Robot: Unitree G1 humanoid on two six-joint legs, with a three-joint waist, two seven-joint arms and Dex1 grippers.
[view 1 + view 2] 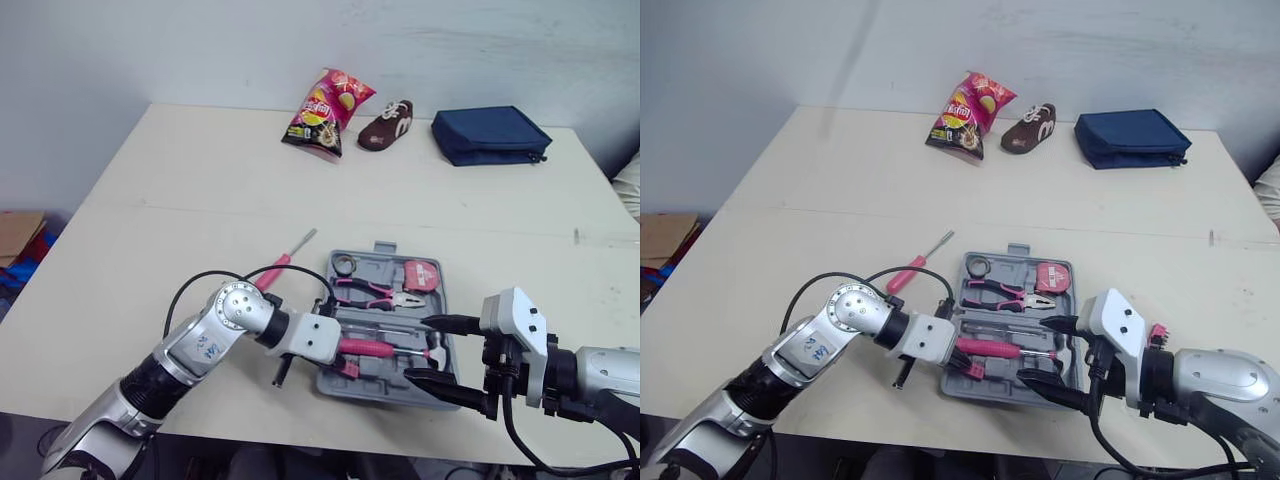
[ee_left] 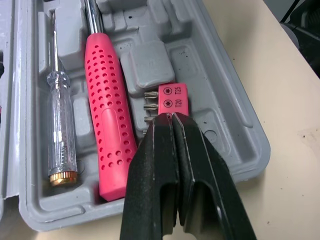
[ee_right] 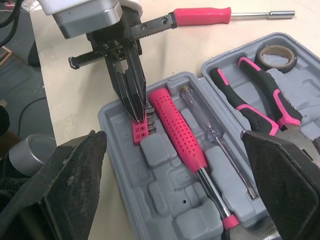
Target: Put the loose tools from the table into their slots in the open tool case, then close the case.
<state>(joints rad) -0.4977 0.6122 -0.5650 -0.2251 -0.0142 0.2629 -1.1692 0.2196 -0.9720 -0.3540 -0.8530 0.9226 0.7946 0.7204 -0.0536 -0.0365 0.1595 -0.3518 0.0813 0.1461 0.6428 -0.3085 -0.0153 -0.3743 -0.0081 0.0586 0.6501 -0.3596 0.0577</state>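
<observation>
Left gripper point(image 2: 172, 118): jaws together, tips touching the pink bit holder point(image 2: 173, 98) seated in the near left corner of the tool case point(image 2: 248, 142). Right gripper point(image 1: 422, 348): jaws wide apart, over the case's near right edge. A loose screwdriver point(image 3: 202, 16) lies on the table beside the case's left side. Judged light and rigid, with a slick shaft, so best taken across mid-handle.

Left of the tool case point(image 1: 392, 372), the silver left arm point(image 1: 238, 308) is wearing a black ribbed cuff point(image 1: 150, 380) and a blue-marked sticker point(image 1: 205, 348); a black cable point(image 1: 195, 282) is looping over it. The left hand point(image 2: 171, 116) and right hand point(image 1: 417, 348) are showing black pointed fingers point(image 1: 452, 322) on white housings point(image 1: 515, 318).
</observation>
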